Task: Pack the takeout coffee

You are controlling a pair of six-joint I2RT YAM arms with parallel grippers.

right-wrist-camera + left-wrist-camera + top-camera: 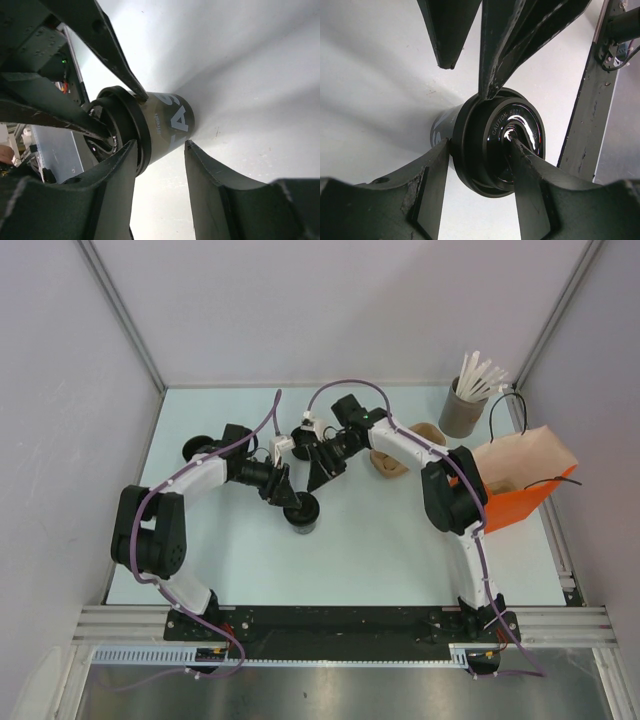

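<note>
Takeout coffee (303,514) upright; left claw (480,156) pinches its lid (517,127) rim, right claw (159,150) spread, gripping nothing.

Pale table (380,560) bears the lidded coffee cup (303,512); grey tub (462,412); orange bag (520,502); black cup (197,449).

Both arms reach toward mid-tabletop. Left gripper (297,502) points about 4 o'clock, pinching the takeout coffee (304,517) by its lid rim. Right gripper (318,480) points 7 o'clock, jaws spread.
</note>
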